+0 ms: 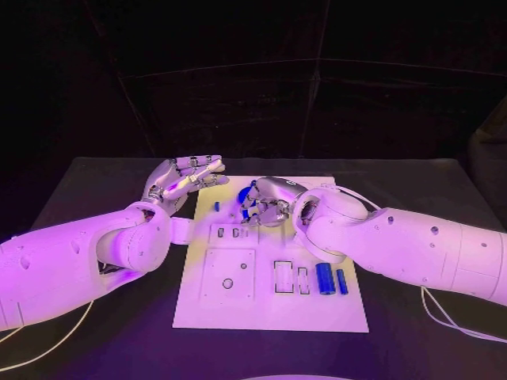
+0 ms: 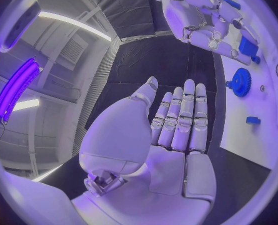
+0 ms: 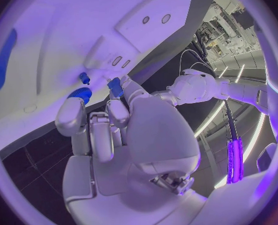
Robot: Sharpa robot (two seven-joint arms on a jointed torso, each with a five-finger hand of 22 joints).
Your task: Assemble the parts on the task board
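The white task board (image 1: 271,317) lies in the middle of the table. My right hand (image 1: 271,202) hovers over its far half and pinches a small blue block (image 3: 115,87) at its fingertips; the same block (image 2: 248,46) appears in the left wrist view. Just beside the hand a blue gear (image 1: 245,195) sits on the board, with a small blue peg (image 1: 217,207) to its left. My left hand (image 1: 185,176) is open with fingers stretched out, above the board's far left corner, holding nothing. Two blue cylinders (image 1: 325,279) lie on the board's near right part.
Rectangular recesses and small holes (image 1: 227,283) mark the board's near half. Both white forearms cross the table from the sides, the right one (image 1: 436,249) passing over the board's right edge. A cable (image 1: 436,317) runs on the table at the right.
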